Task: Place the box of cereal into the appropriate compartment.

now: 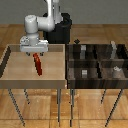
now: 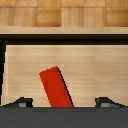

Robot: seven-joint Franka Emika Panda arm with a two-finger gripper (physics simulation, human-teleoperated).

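A light wooden tray [image 1: 15, 75] on thin legs is seen at the exterior view's left, and a dark tray [image 1: 97, 62] divided into compartments is set just beside it at the exterior view's right. Small grey blocks [image 1: 84, 73] are held in several of the dark compartments. The white arm [image 1: 42, 22] is bent over the light tray from a black base [image 1: 60, 31]. The tool [image 1: 35, 51] is positioned low over that tray's floor. The red box [image 1: 38, 65] is found inside the light tray, tilted, with its upper end below the fingers. In the wrist view the box [image 2: 56, 89] is shown leaning between the two fingertips [image 2: 22, 102], which are set wide, with a gap left on each side of the box. The box is not touched by the fingers.
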